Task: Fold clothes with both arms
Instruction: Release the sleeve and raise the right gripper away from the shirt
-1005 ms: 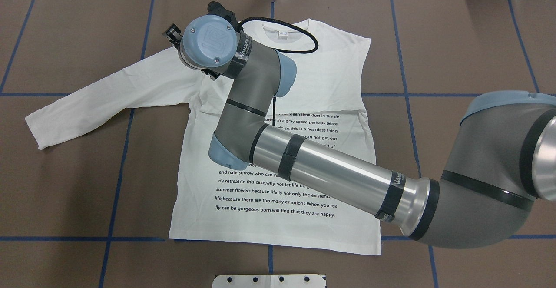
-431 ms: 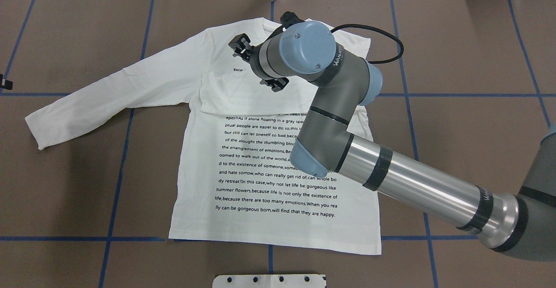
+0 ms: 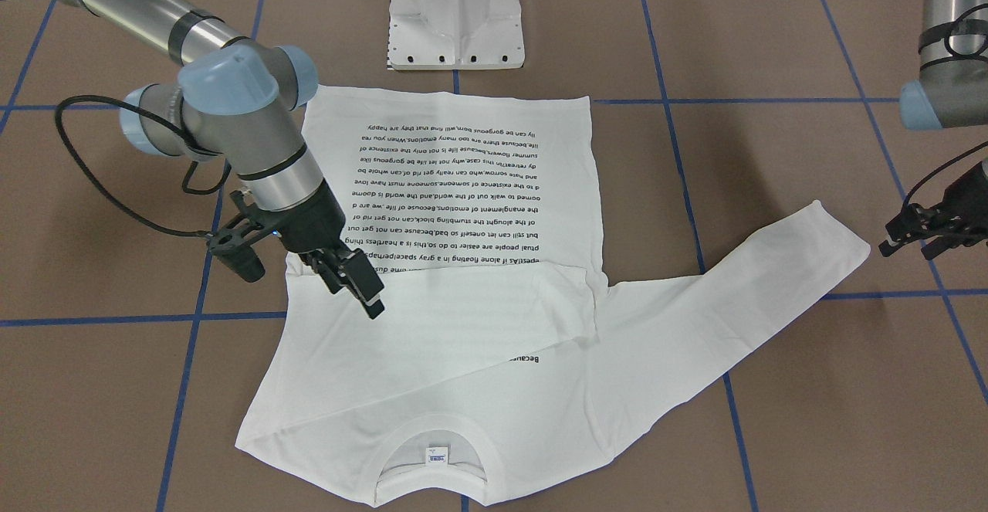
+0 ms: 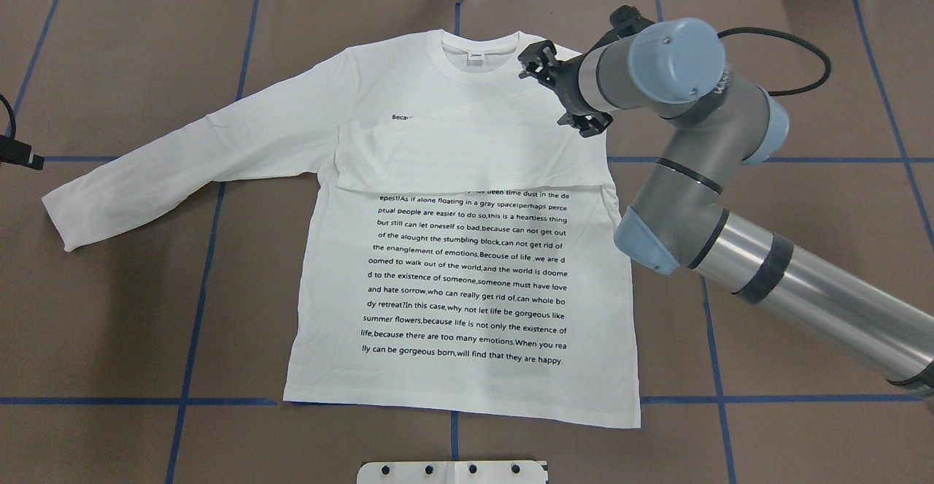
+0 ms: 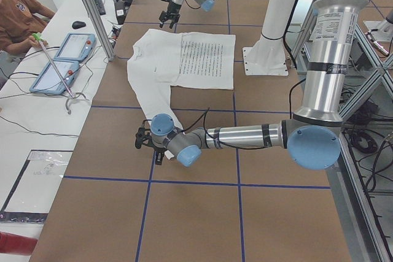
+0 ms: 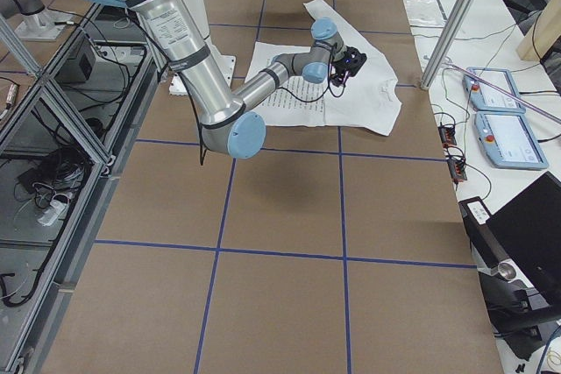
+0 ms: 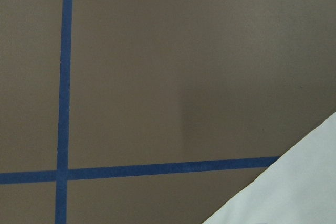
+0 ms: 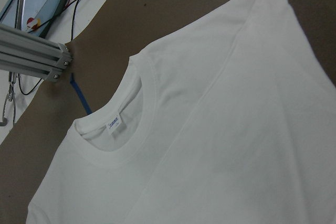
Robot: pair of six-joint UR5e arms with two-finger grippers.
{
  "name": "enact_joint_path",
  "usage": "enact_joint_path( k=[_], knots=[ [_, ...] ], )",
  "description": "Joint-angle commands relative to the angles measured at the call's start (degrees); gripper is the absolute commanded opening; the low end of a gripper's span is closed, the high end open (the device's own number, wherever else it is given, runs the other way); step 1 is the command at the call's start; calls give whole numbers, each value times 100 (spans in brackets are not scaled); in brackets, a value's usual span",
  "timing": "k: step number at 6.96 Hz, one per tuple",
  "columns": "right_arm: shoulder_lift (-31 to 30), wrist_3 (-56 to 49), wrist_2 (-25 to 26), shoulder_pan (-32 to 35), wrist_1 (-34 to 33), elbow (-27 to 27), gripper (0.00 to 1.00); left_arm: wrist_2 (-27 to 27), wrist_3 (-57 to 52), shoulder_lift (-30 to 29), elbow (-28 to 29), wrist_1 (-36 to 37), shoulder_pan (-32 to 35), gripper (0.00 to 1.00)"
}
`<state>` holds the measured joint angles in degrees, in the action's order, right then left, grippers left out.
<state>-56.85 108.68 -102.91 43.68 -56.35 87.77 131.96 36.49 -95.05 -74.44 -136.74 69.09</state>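
Swung the black two-finger right tool back across the white long-sleeved cotton T-shirt to its right-hand shoulder, spread apart, empty. Left one sleeve folded over the chest: that fold likely done. The left tool was open and empty, beside the outstretched sleeve. Lay flat, black print up, mid brown blue-taped counter.

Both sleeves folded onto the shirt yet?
No, the folded sleeve lies across the shirt, but the other sleeve is stretched out on the table.
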Motion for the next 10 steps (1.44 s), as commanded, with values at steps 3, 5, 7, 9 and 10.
enact_joint_path(
  k=[3,5,7,9,10],
  knots=[
    [-415,-163,-572,211,19,276,99,14,508,22,79,-2,-308,68],
    [-388,-163,-581,211,19,285,99,6,500,31,218,-2,-343,64],
    [-380,-163,-590,211,19,294,99,5,482,22,299,-10,-405,62],
    [-362,-155,-590,211,19,303,99,14,482,22,281,-19,-414,36],
    [-362,-155,-590,211,19,311,99,14,430,31,299,-19,-414,31]
  ],
)
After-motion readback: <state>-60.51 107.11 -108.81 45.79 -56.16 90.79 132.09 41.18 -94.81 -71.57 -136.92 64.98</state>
